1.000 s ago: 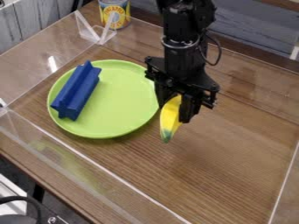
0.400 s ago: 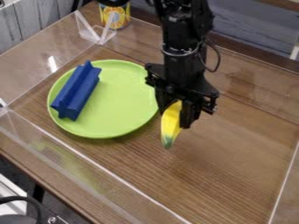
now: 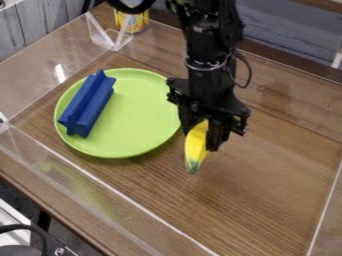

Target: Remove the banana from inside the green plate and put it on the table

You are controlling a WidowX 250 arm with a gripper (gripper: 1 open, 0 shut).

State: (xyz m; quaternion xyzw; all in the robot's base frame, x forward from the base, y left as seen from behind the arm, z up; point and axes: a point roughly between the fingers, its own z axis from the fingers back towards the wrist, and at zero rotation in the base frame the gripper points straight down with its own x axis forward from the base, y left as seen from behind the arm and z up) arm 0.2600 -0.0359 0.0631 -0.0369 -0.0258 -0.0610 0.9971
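- Banana (image 3: 197, 145): we have it gripped in our tool (image 3: 203, 124), beside the green plate (image 3: 138, 137), over the worktop (image 3: 241, 190).
- Our black arm (image 3: 210, 60) reaches down from above.
- Bare wood lies toward the front and right; a clear wall (image 3: 80, 218) edges the front.

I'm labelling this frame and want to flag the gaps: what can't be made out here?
- Banana: in the camera view, its top end is hidden by the hand.
- Fingertips: their grip on the banana is lost in the dark of the hand.
- Banana's lower tip: with one view, I can't tell whether it touches the table.
- Can: cut off by the top edge, its print too small to read.
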